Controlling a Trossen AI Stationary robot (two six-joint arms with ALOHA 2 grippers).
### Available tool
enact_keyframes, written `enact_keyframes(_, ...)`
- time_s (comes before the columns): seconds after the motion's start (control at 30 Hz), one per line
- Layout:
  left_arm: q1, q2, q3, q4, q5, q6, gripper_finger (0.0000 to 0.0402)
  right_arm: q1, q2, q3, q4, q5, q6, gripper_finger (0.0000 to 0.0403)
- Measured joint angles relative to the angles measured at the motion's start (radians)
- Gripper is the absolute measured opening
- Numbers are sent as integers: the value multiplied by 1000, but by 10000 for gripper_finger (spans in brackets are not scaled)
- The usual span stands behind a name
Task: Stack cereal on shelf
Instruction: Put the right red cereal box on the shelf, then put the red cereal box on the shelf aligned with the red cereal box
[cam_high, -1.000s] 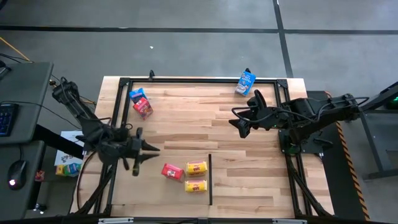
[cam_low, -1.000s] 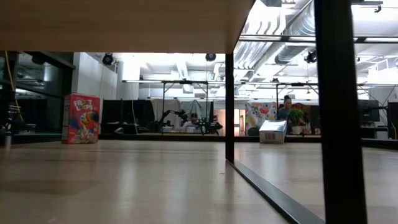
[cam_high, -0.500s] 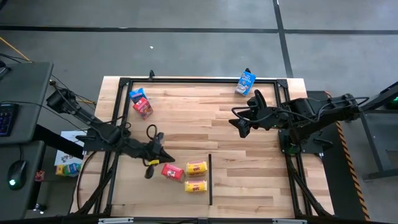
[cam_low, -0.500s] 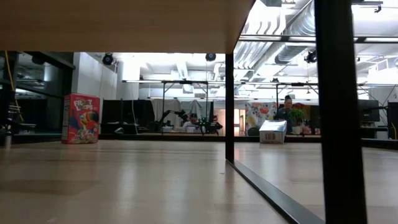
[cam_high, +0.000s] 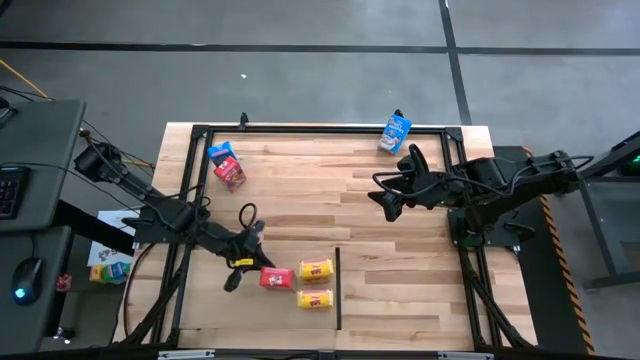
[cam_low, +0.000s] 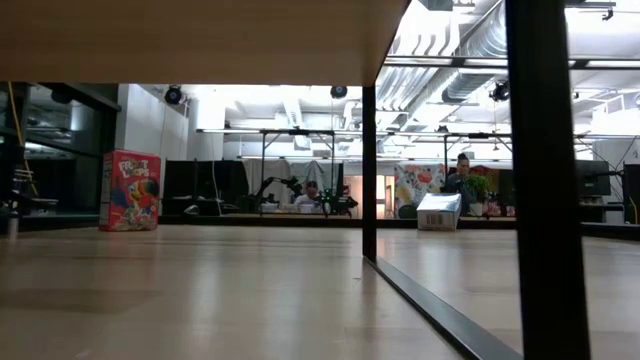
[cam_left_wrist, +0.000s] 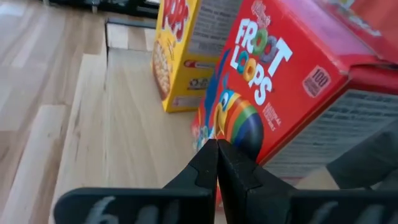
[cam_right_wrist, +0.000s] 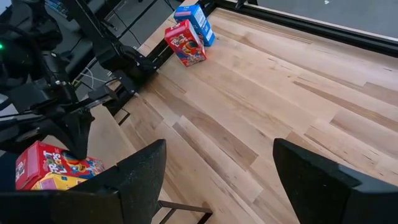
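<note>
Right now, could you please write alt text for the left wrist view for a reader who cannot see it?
The left hand, fingers shut together, points at a red Froot Loops carton close in front of it. A yellow carton stands just behind on the wooden shelf.

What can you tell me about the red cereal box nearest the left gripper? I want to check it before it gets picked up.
The red cereal box is a small printed carton, cardboard by its look, red with white Froot Loops lettering and a toucan picture. It lies on the wooden shelf, close beside a yellow box; whether they touch is unclear. The left gripper, fingers shut together, sits right in front of its printed face without holding it; contact cannot be told.
</note>
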Motion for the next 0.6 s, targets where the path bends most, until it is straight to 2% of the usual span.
enact_keyframes(0.17, 0, -12, 0, -10, 38, -38, 0, 0, 0, 0, 0, 2, 0, 287)
enact_keyframes(0.3, 0, -72, -1, -100, 44, -50, 0, 0, 0, 0, 0, 2, 0, 287)
enact_keyframes(0.6, 87, -340, -1, -302, -89, -18, 0, 0, 0, 0, -3, 50, 0, 287)
